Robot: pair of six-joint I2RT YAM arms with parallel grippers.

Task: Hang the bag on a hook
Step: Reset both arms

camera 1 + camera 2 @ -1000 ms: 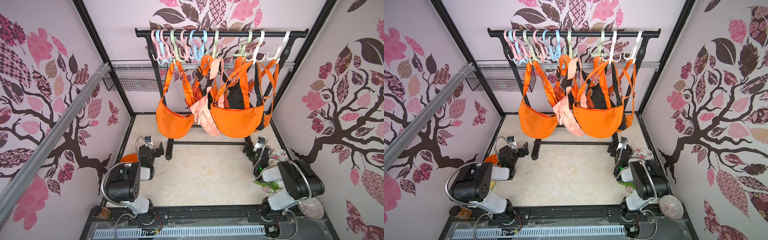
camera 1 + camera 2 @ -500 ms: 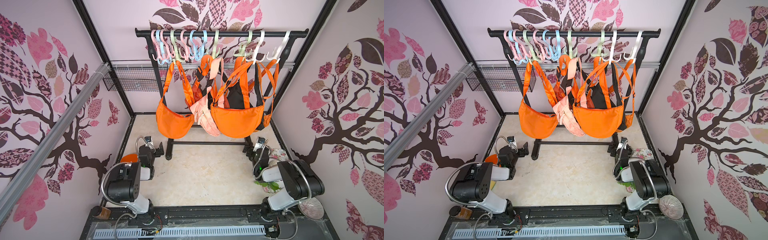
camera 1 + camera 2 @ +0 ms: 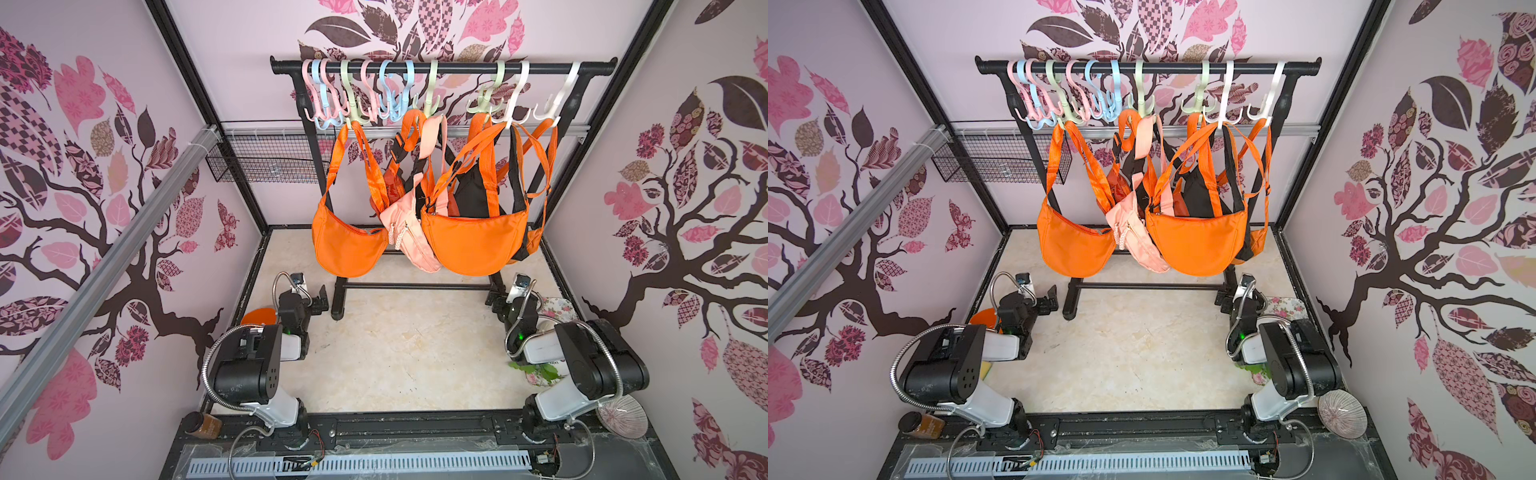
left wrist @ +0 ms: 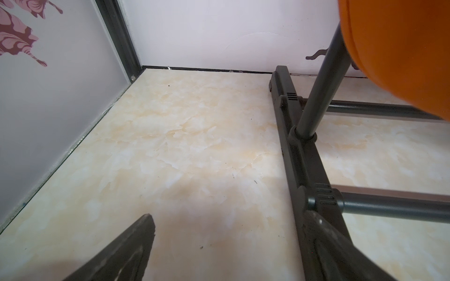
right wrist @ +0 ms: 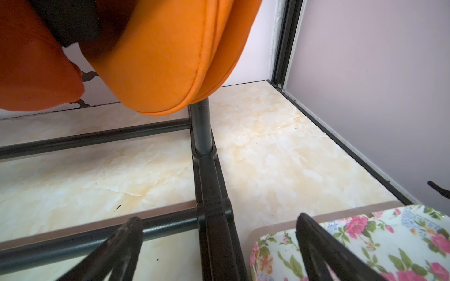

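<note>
Two open, empty: left hand (image 3: 321, 296) at 9 o'clock of rack base (image 3: 415, 286), right hand (image 5: 219, 222) at 3 o'clock. Risk if raised blindly: snagging hung orange bags (image 3: 473, 245), unhooking them.

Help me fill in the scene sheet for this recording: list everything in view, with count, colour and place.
rack: one, black, back of the floor
hooks: about eleven, pastel colours, on the rack's rail
orange bags: two large, others partly hidden behind, hanging from hooks
pink bag: one, peach pink, between the large orange bags
black bag: one, black, behind the orange bags
wire basket: one, black, back wall beside the rack
floral tray: one, white and pink, floor by right gripper
orange disc: one, orange, floor beside left arm
jar: one, brown, by left arm's base
ribbed dish: one, pinkish, by right arm's base
left gripper: one, black, open, empty, by a rack foot
right gripper: one, black, open, empty, by the other rack foot
</note>
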